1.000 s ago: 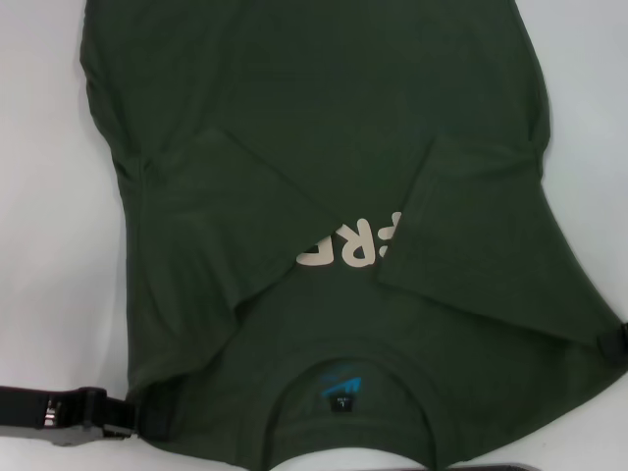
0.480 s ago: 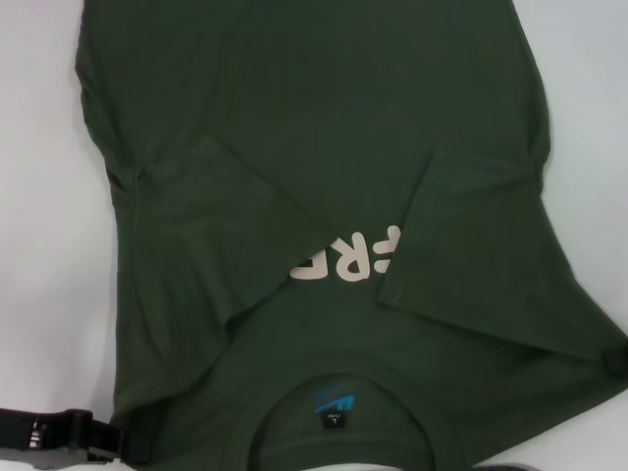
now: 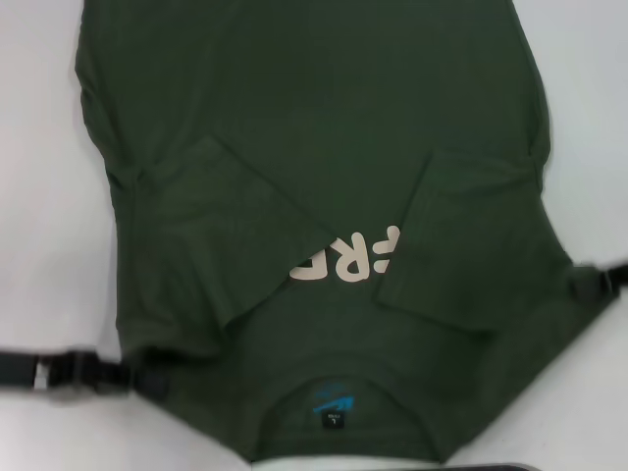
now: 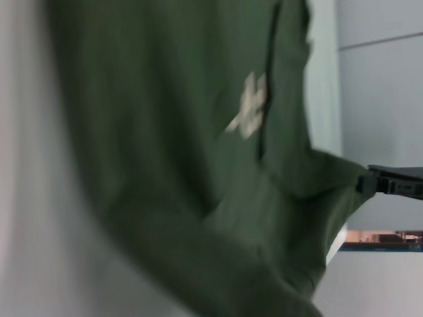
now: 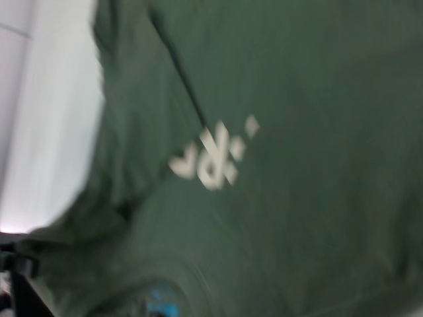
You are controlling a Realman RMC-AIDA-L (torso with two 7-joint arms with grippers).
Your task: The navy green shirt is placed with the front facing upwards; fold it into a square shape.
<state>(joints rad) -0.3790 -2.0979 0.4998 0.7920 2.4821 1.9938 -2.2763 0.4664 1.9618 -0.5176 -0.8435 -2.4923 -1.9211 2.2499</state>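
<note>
Left claw (image 3: pixel 147 378) and right claw (image 3: pixel 581 285) each pinch a shoulder corner of the navy green shirt (image 3: pixel 324 147). In my judgement, uneven lifting could skew the fold or spill the tucked sleeves lying between the claws.

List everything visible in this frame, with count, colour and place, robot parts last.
navy green shirt: one, dark olive, spread over most of the table, both sleeves folded inward, collar nearest the robot.
chest print: one, cream, mid-shirt, partly covered by the folded sleeves.
neck label: one, blue, inside the collar.
table: one, white, under the shirt.
left gripper: one, black, at the shirt's near left shoulder.
right gripper: one, black, at the shirt's right shoulder edge.
</note>
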